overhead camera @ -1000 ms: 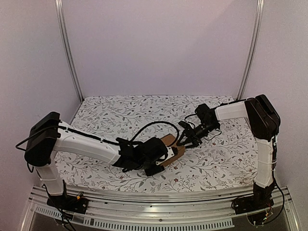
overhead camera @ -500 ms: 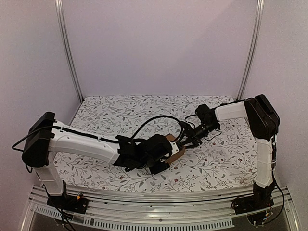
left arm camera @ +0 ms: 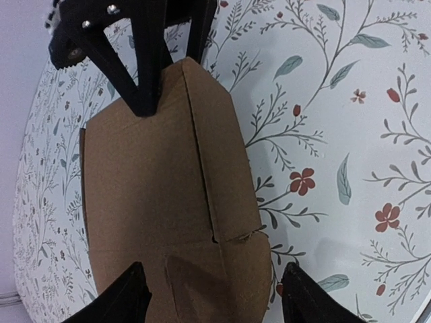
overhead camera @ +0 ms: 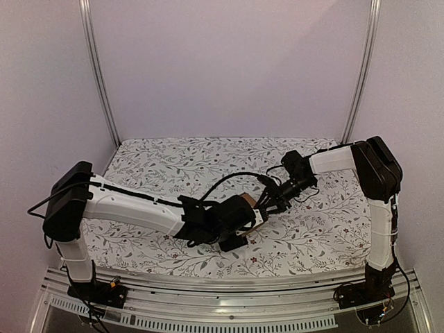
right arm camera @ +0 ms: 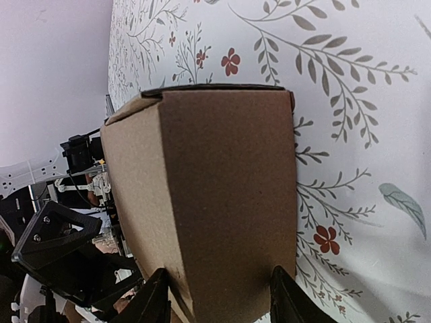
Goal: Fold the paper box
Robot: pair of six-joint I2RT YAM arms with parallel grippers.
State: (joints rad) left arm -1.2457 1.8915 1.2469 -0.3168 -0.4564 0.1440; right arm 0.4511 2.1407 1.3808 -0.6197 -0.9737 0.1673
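While the one brown box (overhead camera: 248, 208) sits near the middle of the table (overhead camera: 166, 161), two grippers meet it: the right gripper (right arm camera: 219, 296) clamps its far right end, and the left gripper (left arm camera: 214, 299) straddles its near left end, jaws apart.

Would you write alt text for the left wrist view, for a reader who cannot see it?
A brown paper box lies on a floral tablecloth, filling the middle of the view. The left gripper's black fingertips straddle its near end at the bottom, and the right gripper's black fingers grip its far end at the top.
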